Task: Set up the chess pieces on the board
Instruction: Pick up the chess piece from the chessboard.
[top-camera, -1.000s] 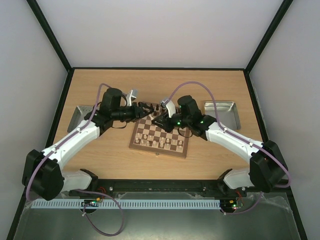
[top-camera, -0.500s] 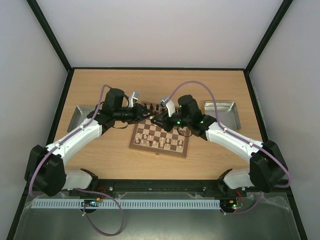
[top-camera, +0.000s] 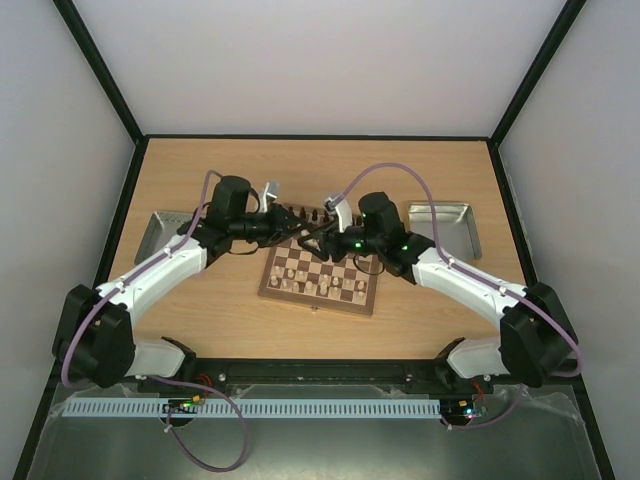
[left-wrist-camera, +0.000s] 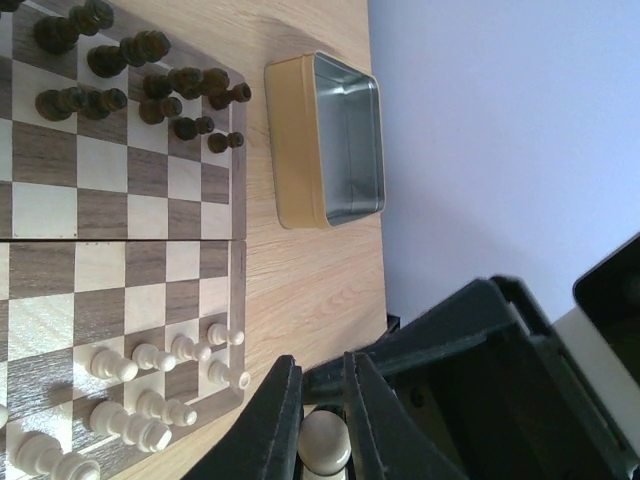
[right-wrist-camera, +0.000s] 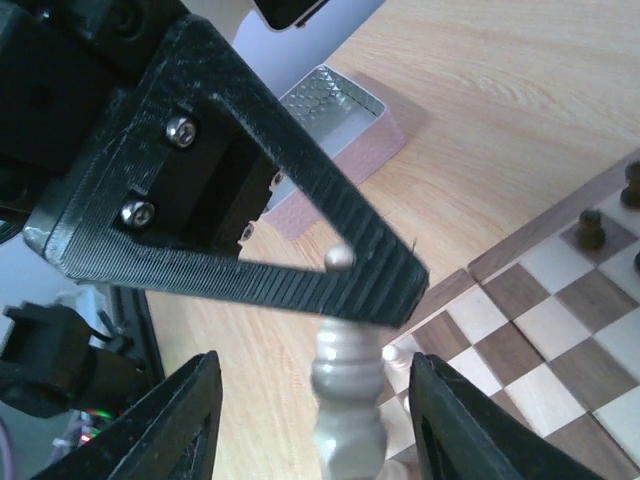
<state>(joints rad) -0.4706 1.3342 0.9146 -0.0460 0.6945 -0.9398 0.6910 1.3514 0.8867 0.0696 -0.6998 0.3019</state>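
Note:
The board (top-camera: 320, 275) lies mid-table, and both grippers meet over its far left corner. My left gripper (top-camera: 303, 228) is shut on a pale cream chess piece (left-wrist-camera: 325, 440), pinched near its top between the dark fingers (left-wrist-camera: 275, 410). In the right wrist view that same piece (right-wrist-camera: 345, 400) stands upright between my right gripper's (right-wrist-camera: 315, 400) open jaws, touching neither finger. The left gripper's ribbed finger (right-wrist-camera: 300, 270) crosses in front of the piece's head. Dark brown pieces (left-wrist-camera: 130, 80) fill the board's far rows. Cream pieces (left-wrist-camera: 150, 390) stand on the near rows.
A grey metal tray (top-camera: 160, 235) sits left of the board and another tray (top-camera: 445, 225) to its right. The right tray (left-wrist-camera: 330, 140) shows empty in the left wrist view. Bare wooden table (top-camera: 320, 170) stretches behind the board.
The left gripper has closed on the cream piece. The right gripper, which held that piece shut, has opened and let it go. Both arms have barely shifted.

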